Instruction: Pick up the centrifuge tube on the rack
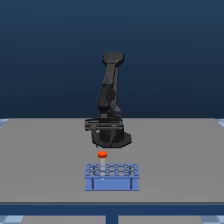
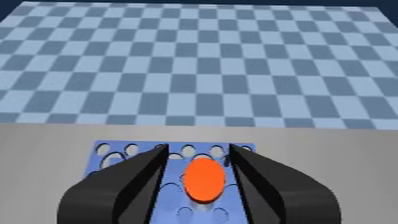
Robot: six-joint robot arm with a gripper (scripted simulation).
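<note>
Between open gripper (image 2: pixel 202 159) fingers: centrifuge tube (image 2: pixel 204 179), over rack (image 2: pixel 114 156).

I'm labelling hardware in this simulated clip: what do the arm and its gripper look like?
The arm is all black or dark grey, built of chunky rounded segments. No cables, logos or markings can be made out. The gripper matches it: two thick black fingers with flat, slightly lighter inner faces, tapering toward narrow tips. The exterior view shows it only as a dark, blocky cluster at the arm's lower end.

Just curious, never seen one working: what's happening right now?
Pincer open, straddling the centrifuge tube. Tube upright in the rack. Nothing in the way.
</note>
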